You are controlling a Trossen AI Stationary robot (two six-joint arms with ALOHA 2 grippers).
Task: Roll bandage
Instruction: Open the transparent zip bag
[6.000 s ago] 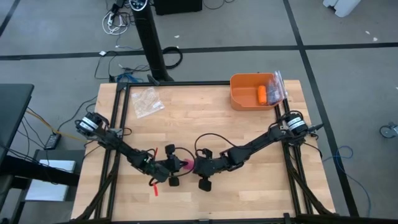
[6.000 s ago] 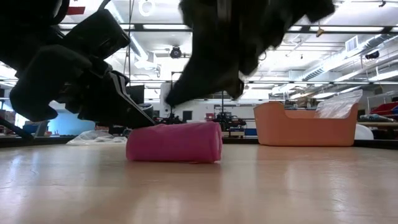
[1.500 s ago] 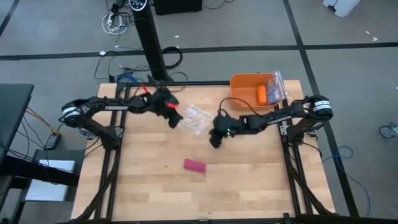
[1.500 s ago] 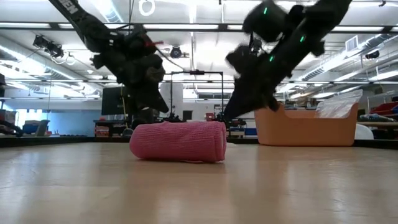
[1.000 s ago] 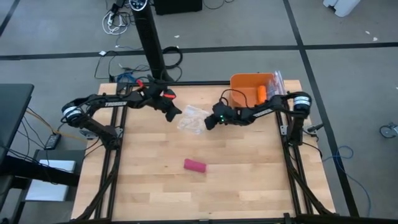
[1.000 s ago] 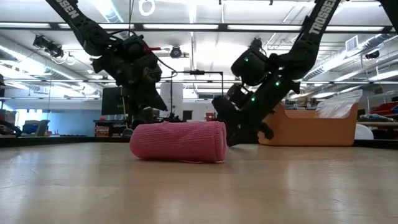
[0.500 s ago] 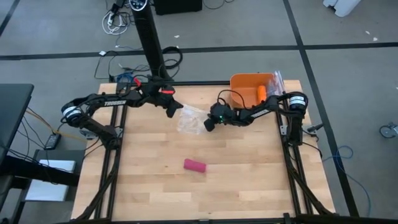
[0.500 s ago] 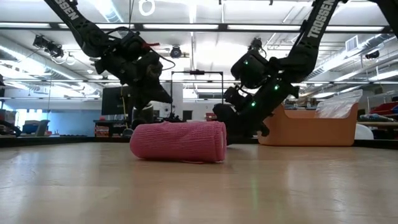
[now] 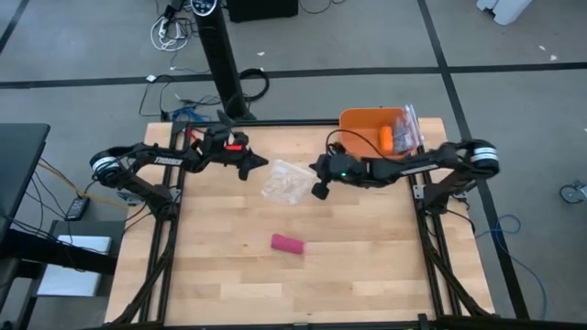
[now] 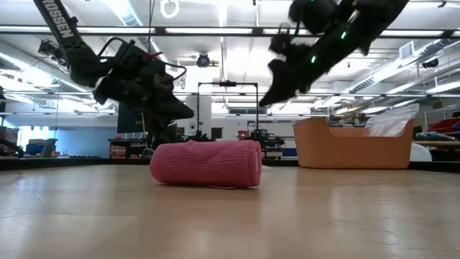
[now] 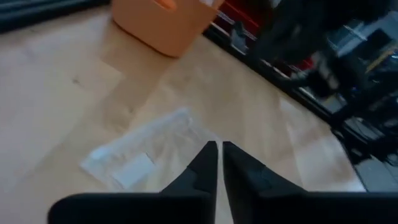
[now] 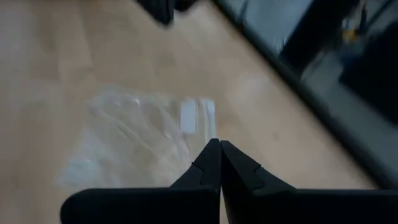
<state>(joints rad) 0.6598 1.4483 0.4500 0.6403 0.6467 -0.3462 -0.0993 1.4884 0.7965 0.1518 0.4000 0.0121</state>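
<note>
The bandage is a short pink roll lying on its side on the wooden table, nearer the front; it also shows in the low view. No gripper touches it. My left gripper is shut and empty, raised above the table just left of a clear plastic bag. My right gripper is shut and empty, raised just right of that bag. In the left wrist view my left gripper points over the bag; in the right wrist view my right gripper points over the bag.
An orange bin stands at the table's far right, with a small orange roll and a crinkly bag in it. Black frame rails run along the table's left and right edges. Bare wood surrounds the bandage.
My right gripper has risen from beside the bandage, well above the table, and drawn back a little toward the right edge. My left gripper has moved well toward the far side of the table. The bag lies flat on the table. The bandage has not moved.
</note>
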